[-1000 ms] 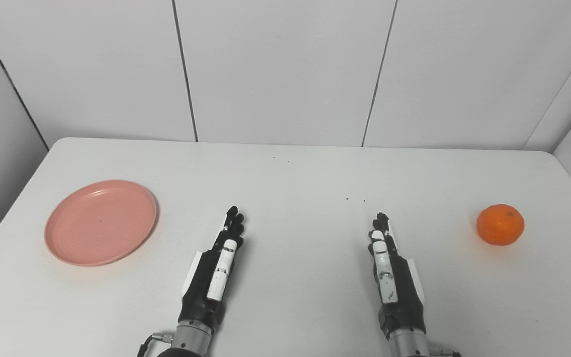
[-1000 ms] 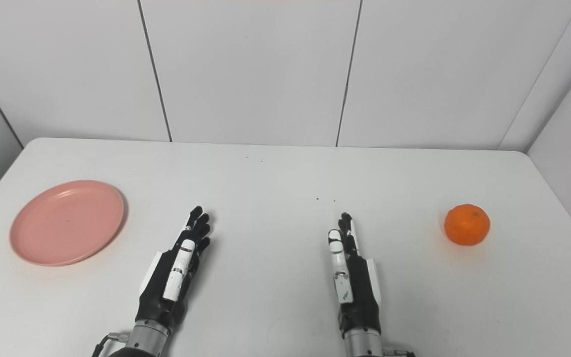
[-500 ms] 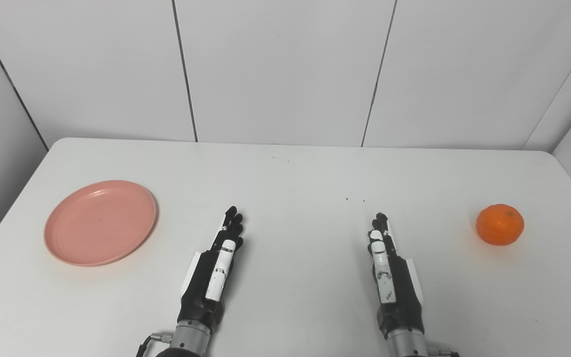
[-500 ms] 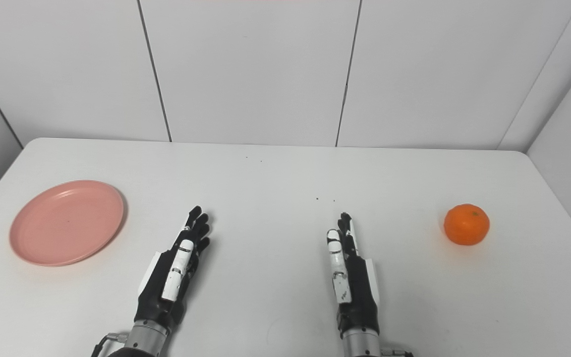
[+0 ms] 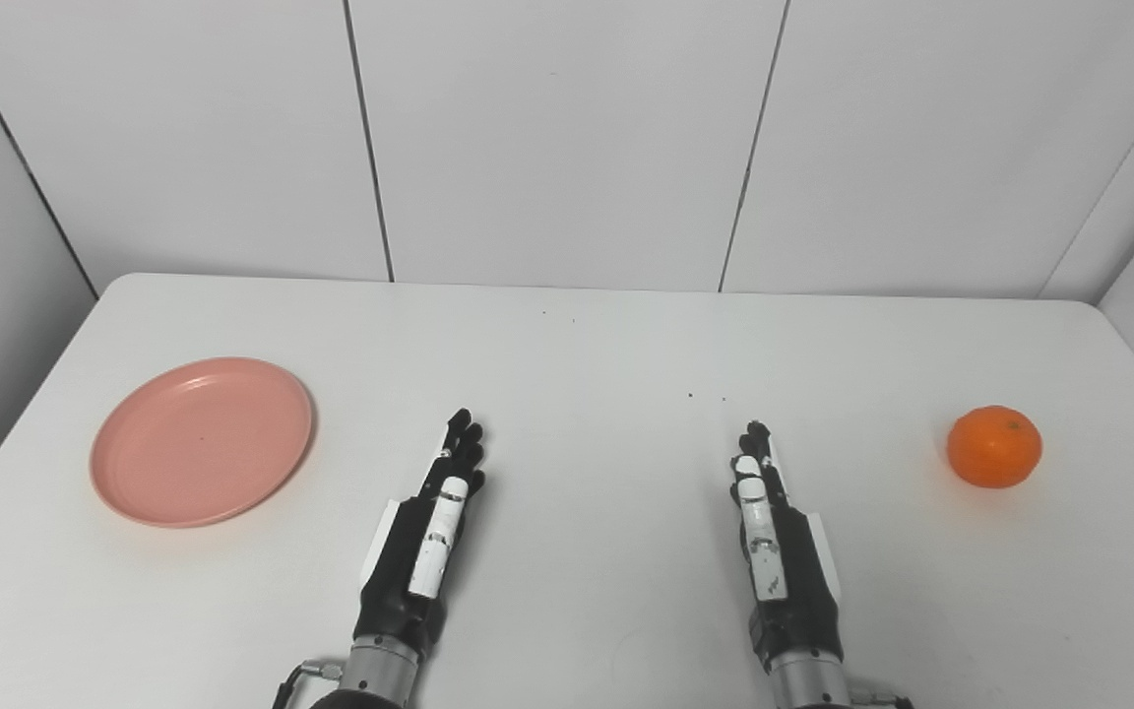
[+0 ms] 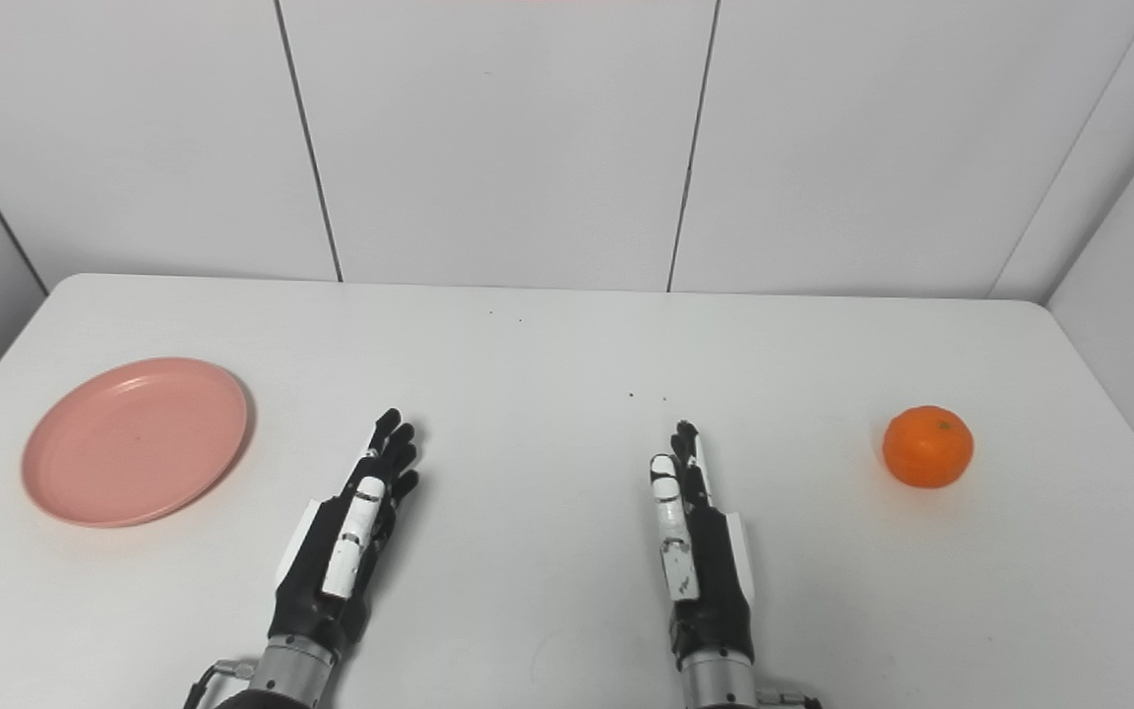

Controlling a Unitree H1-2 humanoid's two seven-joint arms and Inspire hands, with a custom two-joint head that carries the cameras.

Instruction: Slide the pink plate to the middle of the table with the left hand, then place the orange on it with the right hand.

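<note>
- Pink plate [image 5: 201,441] sits on your far left of the white table [image 5: 587,364], well apart from both hands.
- Your orange [image 5: 993,446] rests far right, untouched.
- Your left hand [image 5: 422,542] and right hand [image 5: 774,547] lie near the front edge, fingers stretched out, holding nothing.
</note>
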